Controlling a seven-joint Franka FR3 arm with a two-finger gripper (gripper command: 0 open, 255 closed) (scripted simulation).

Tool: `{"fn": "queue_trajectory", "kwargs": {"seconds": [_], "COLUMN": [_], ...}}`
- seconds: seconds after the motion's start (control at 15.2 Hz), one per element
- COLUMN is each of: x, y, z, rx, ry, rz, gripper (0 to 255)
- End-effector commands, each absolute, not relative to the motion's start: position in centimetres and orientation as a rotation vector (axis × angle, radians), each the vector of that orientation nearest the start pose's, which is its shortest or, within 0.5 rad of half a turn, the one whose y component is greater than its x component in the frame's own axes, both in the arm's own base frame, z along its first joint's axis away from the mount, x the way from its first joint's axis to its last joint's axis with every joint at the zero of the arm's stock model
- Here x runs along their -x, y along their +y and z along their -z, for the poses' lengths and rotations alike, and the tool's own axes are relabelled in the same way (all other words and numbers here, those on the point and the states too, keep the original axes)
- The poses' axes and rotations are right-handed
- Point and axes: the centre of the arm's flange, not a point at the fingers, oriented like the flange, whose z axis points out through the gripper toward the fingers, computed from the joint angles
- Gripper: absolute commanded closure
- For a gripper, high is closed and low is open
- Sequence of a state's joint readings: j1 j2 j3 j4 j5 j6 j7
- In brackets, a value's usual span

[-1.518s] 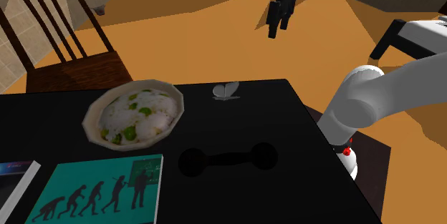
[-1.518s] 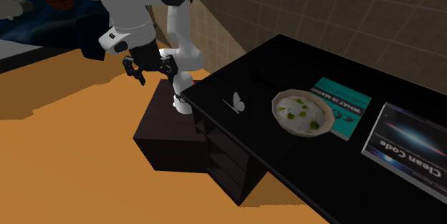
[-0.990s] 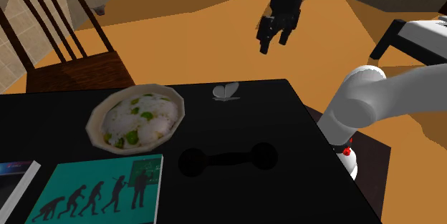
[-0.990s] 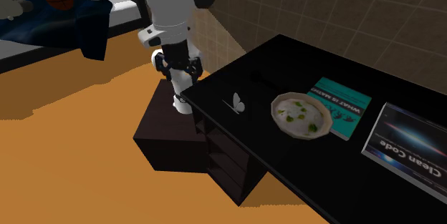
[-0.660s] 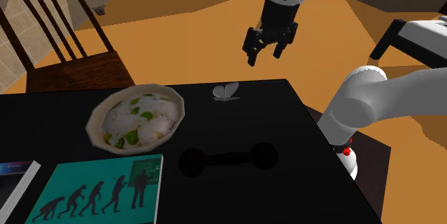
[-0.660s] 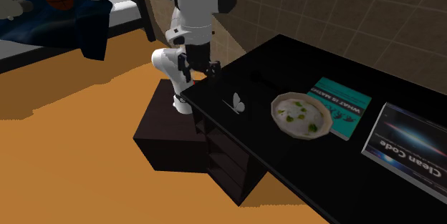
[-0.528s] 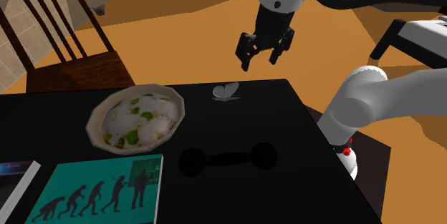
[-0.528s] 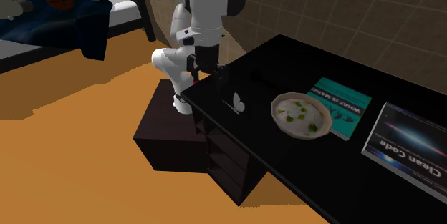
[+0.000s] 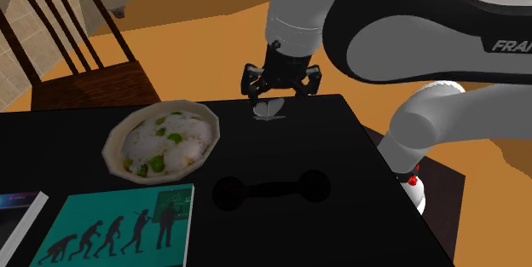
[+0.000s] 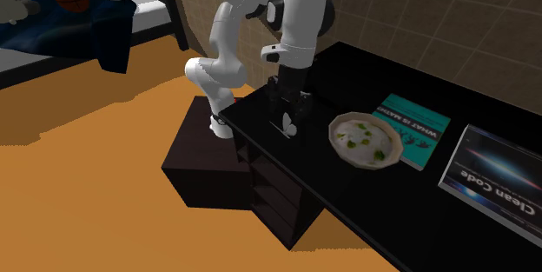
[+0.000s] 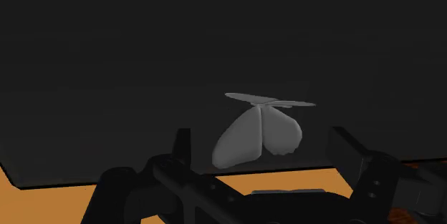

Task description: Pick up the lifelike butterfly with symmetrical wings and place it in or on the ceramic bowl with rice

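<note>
A pale grey butterfly (image 9: 268,109) with raised wings stands near the far edge of the black table (image 9: 341,223). My gripper (image 9: 282,93) hangs open just above it, one finger on each side and neither touching. In the wrist view the butterfly (image 11: 258,133) sits between the fingertips (image 11: 183,147) and slightly ahead of them. The bowl of rice with green bits (image 9: 162,137) rests on the table toward the shoulder view's left of the butterfly. In the second exterior view the gripper (image 10: 287,116) points down at the table's edge, with the bowl (image 10: 365,138) a short way to its right.
A black dumbbell (image 9: 271,190) lies on the table nearer the camera than the butterfly. A teal book (image 9: 119,223) lies below the bowl, and a dark book (image 10: 495,179) lies to the left of it. A wooden chair (image 9: 77,69) stands behind the table's left.
The arm swung in from beyond the table toward the shoulder view's left and came down. The open gripper now sits over the butterfly. The bowl and butterfly have not moved in the last second.
</note>
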State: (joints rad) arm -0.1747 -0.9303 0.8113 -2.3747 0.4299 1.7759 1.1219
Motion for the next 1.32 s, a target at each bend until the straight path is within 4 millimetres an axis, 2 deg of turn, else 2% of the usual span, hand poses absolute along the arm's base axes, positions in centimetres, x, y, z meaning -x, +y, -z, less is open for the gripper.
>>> {"fn": "queue_trajectory", "kwargs": {"seconds": [0.0, 0.46, 0.99, 1.06, 1.25], "x": [-25.1, -26.0, -26.0, -26.0, -26.0], "y": [31.3, 30.8, 30.8, 30.8, 30.8], "z": [-52.1, -48.2, -48.2, -48.2, -48.2], "rx": [2.902, 2.902, 2.902, 2.902, 2.902], "ry": [1.223, 1.223, 1.223, 1.223, 1.223], "rz": [0.412, 0.411, 0.411, 0.411, 0.411], "gripper": [0, 0, 0, 255, 255]}}
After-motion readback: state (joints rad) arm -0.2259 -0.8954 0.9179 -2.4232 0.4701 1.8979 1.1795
